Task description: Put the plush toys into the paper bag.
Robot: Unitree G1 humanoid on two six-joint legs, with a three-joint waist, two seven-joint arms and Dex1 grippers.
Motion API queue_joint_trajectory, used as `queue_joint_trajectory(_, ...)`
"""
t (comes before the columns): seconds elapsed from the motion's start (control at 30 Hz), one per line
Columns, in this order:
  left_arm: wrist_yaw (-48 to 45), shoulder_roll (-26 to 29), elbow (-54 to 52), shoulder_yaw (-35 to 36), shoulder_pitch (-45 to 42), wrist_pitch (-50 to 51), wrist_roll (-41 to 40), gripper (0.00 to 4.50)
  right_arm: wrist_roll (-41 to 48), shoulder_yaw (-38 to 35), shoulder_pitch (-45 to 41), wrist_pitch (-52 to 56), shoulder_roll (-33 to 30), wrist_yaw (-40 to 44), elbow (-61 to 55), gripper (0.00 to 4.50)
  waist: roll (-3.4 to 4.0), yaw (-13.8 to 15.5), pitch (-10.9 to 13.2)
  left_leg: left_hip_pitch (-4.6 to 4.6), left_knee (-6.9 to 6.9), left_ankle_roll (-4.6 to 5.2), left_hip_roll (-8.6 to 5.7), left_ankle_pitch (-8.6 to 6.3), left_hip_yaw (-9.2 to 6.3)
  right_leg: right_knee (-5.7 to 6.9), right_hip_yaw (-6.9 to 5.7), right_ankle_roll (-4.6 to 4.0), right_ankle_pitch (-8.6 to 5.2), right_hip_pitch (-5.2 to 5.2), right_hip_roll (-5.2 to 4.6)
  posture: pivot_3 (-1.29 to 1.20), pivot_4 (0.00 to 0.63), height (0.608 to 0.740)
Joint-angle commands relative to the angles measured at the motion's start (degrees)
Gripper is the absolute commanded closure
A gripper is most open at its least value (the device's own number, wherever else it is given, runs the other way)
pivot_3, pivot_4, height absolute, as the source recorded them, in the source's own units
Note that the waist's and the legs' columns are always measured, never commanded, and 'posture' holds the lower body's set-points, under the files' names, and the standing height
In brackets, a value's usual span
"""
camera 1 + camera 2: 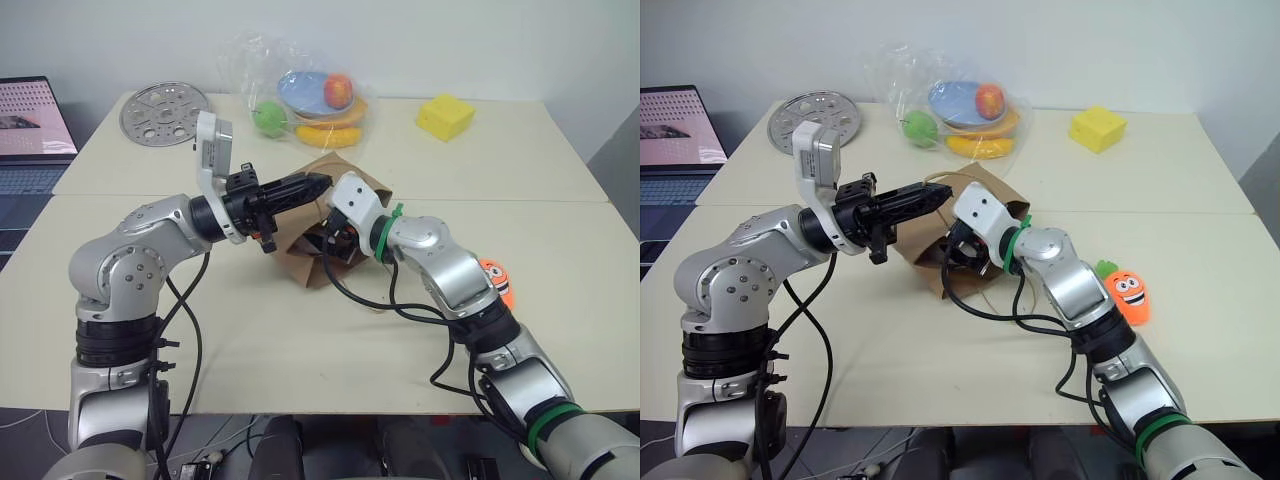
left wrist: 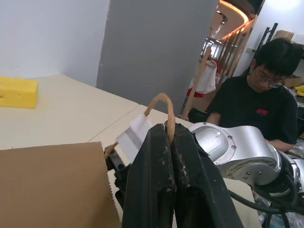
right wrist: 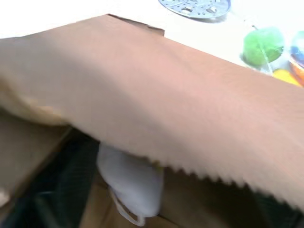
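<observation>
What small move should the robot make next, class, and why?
Probably draw the right gripper back out of the brown paper bag. The left gripper is shut on the bag's twisted handle, holding the mouth open; a white plush is inside, while the orange carrot plush waits on the table.

Brown paper bag (image 3: 190,109) serrated rim up close; white plush (image 3: 130,183) inside (blurred); perforated metal disc (image 3: 194,6), green fruit (image 3: 263,45) beyond.

Brown paper bag (image 1: 930,250) is held by its handle, white plush (image 3: 130,183) inside; orange carrot (image 1: 1127,293) off to the right.
</observation>
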Motion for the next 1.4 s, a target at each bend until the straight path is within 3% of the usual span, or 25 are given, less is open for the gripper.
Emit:
queue_joint_trajectory(0.03, 0.3, -0.28, 0.6, 1.15, -1.56, -1.73, 0.17, 4.5, 3.97, -3.92, 2.86, 5.51, -3.83, 2.93, -12.1, 0.06, 0.0, 0.37, 0.0, 0.0, -0.01, 0.0, 0.0, 0.0, -0.01, -0.01, 0.0, 0.0, 0.0, 0.0, 0.0, 0.0, 0.15, 0.74)
queue_joint_trajectory(0.2, 0.39, -1.01, 2.82, 0.81, -2.81, -3.35, 1.54, 4.5, 13.27, -11.02, 9.99, 11.31, -19.58, 14.19, -27.8, 0.06, 0.0, 1.06, 0.0, -0.04, 0.01, 0.0, -0.03, 0.0, 0.0, -0.12, -0.01, 0.01, 0.0, 0.03, -0.02, 0.0, 0.15, 0.74)
queue_joint_trajectory(0.4, 0.17, -1.43, 4.01, 0.7, -3.21, -4.51, 2.73, 4.5, 11.29, -20.12, 21.67, 7.66, -35.03, 15.89, -28.67, 0.06, 0.0, 1.09, 0.0, -0.04, 0.01, 0.01, -0.01, 0.0, 0.07, -0.36, 0.04, 0.01, -0.01, 0.09, -0.01, 0.0, 0.15, 0.74)
queue_joint_trajectory(0.53, -0.77, -1.2, 4.17, 0.26, -3.07, -4.78, 3.18, 4.5, 6.35, -20.61, 29.59, 3.44, -40.69, 13.61, -23.16, 0.06, -0.01, 0.86, 0.0, -0.03, 0.02, 0.02, -0.01, -0.01, 0.15, -0.39, 0.11, 0.02, -0.01, 0.1, -0.01, 0.0, 0.15, 0.74)
queue_joint_trajectory(0.73, -1.23, -1.14, 4.27, 0.33, -3.08, -4.69, 3.31, 4.5, 0.56, -18.8, 34.13, 0.08, -42.7, 10.73, -16.67, 0.06, -0.01, 0.7, 0.0, -0.02, 0.07, 0.02, -0.01, 0.0, 0.24, -0.39, 0.21, 0.03, -0.01, 0.1, -0.01, 0.0, 0.15, 0.74)
queue_joint_trajectory(0.83, -1.38, -0.9, 4.14, 0.49, -2.89, -4.68, 3.42, 4.5, 0.08, -18.89, 34.19, -0.37, -41.8, 10.41, -15.37, 0.63, -0.01, 0.73, 0.0, -0.02, 0.08, 0.02, -0.01, 0.0, 0.23, -0.38, 0.21, 0.03, -0.01, 0.1, -0.01, 0.0, 0.15, 0.74)
queue_joint_trajectory(1.2, -1.47, -0.51, 3.48, 1.03, -2.32, -4.35, 3.34, 4.5, 1.19, -18.95, 35.06, -6.63, -43.21, 15.55, -15.51, 4.34, -0.01, 0.78, 0.0, -0.02, 0.08, 0.02, -0.02, 0.0, 0.2, -0.39, 0.19, 0.03, -0.01, 0.12, -0.01, 0.0, 0.15, 0.74)
queue_joint_trajectory(1.3, -1.42, -0.44, 3.24, 1.13, -2.3, -4.19, 3.11, 4.5, 3.35, -20.41, 34.36, -8.44, -42.73, 17.46, -16.25, 4.5, -0.01, 0.77, 0.0, -0.02, 0.08, 0.02, -0.02, 0.0, 0.2, -0.39, 0.18, 0.03, -0.01, 0.12, -0.01, 0.0, 0.15, 0.74)
queue_joint_trajectory(1.4, -1.43, -0.19, 3.03, 1.5, -2.45, -3.57, 2.37, 4.5, 11.6, -21.49, 30.02, -3.05, -40.95, 21.02, -23.28, 4.5, -0.01, 0.6, 0.0, -0.02, 0.08, 0.02, -0.01, 0.0, 0.2, -0.37, 0.19, 0.03, 0.0, 0.12, -0.01, 0.0, 0.15, 0.74)
